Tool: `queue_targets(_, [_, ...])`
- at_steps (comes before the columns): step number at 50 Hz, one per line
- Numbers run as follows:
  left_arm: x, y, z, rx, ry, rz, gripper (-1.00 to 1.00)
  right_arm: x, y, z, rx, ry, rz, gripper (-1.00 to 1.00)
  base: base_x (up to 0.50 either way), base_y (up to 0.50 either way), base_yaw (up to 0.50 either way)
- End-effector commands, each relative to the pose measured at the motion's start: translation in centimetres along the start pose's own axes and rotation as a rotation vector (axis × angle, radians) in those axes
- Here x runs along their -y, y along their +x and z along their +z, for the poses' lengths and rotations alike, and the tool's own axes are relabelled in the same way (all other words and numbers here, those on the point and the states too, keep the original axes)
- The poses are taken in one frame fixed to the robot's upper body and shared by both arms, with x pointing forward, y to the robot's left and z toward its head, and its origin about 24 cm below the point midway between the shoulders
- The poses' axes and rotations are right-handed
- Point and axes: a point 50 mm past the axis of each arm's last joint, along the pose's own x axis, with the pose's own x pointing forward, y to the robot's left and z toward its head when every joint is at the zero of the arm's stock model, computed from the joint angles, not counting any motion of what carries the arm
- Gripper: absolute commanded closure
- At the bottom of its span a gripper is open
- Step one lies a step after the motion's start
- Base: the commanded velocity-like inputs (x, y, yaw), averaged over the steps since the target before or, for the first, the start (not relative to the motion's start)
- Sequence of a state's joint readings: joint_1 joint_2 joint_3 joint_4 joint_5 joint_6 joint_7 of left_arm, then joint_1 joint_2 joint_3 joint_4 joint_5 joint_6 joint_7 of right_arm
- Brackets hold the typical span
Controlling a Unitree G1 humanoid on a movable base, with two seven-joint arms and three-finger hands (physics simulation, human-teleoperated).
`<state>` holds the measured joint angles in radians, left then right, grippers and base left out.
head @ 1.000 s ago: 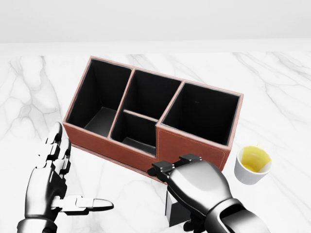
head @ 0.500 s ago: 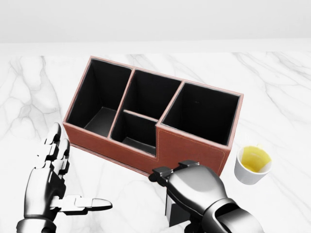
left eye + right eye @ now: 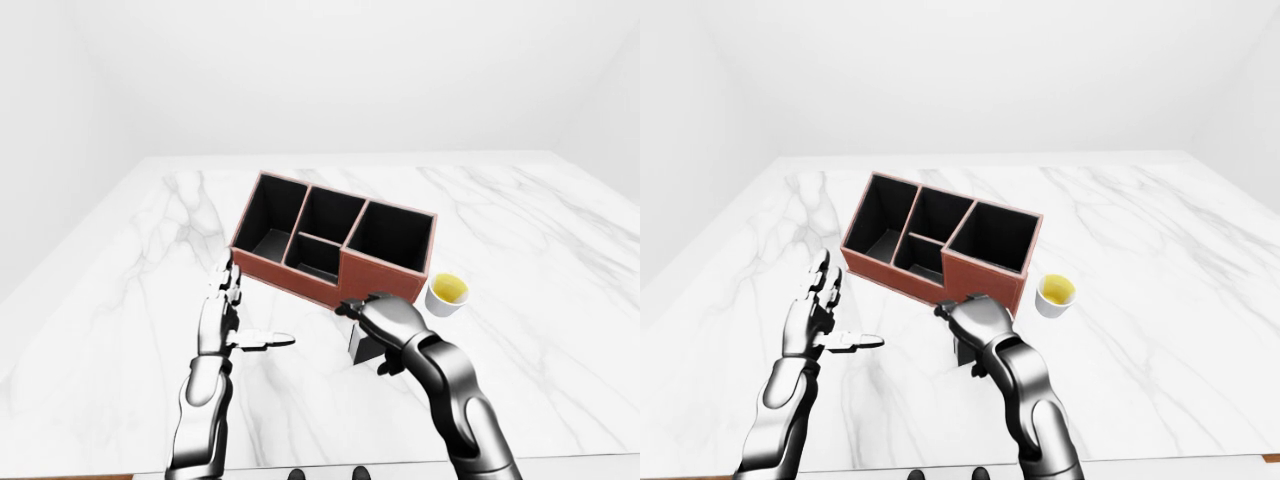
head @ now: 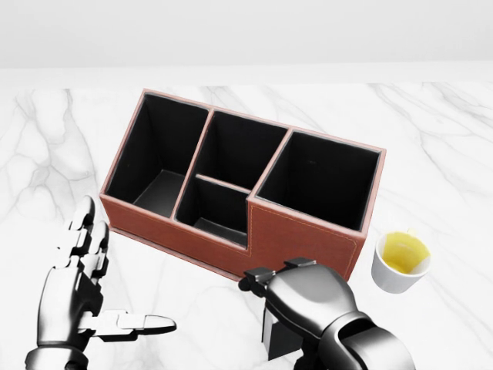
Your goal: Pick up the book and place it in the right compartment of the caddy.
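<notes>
The book [image 4: 271, 339], dark and standing upright, rests on the marble table just below the caddy's low wall in the head view. My right hand [image 4: 286, 304] covers its top, with fingers curled over it and the thumb on the near side, so most of the book is hidden. The brown caddy [image 4: 308, 231] with black lining lies at an angle; its right compartment [image 4: 323, 181] holds nothing. My left hand [image 4: 115, 277] hovers open, palm inward, left of the book and below the caddy's left corner.
A white cup [image 4: 400, 262] with a yellow inside stands right of the caddy, close to its right corner and my right hand. The marble table [image 3: 540, 220] stretches wide on all sides, with white walls behind it.
My right hand has slid slightly toward the bottom of the head view and settled lower over the book. The left hand barely moved. Caddy and cup have not moved.
</notes>
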<state>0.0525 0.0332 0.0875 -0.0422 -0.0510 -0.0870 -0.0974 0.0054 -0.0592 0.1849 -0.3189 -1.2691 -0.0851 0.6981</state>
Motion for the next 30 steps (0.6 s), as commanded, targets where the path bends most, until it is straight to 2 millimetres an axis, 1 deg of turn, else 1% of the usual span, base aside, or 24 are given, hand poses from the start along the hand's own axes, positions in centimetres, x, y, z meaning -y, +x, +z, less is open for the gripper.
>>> queue_targets(1, [-0.10, -0.01, -0.17, -0.007, -0.003, 0.004, -1.00, -0.15, 0.27, -0.19, -0.004, 0.003, 0.012, -0.42, 0.00, 0.00, 0.00])
queue_targets(16, [-0.44, 0.02, -0.01, 0.000, -0.008, 0.012, -1.00, -0.37, 0.59, -0.48, -0.015, 0.000, 0.029, -0.44, 0.00, 0.00, 0.00])
queue_targets(30, [-0.57, 0.11, -0.42, -0.017, -0.012, 0.015, -1.00, -0.56, 0.93, -0.94, -0.038, -0.022, 0.048, -0.45, 0.00, 0.00, 0.00])
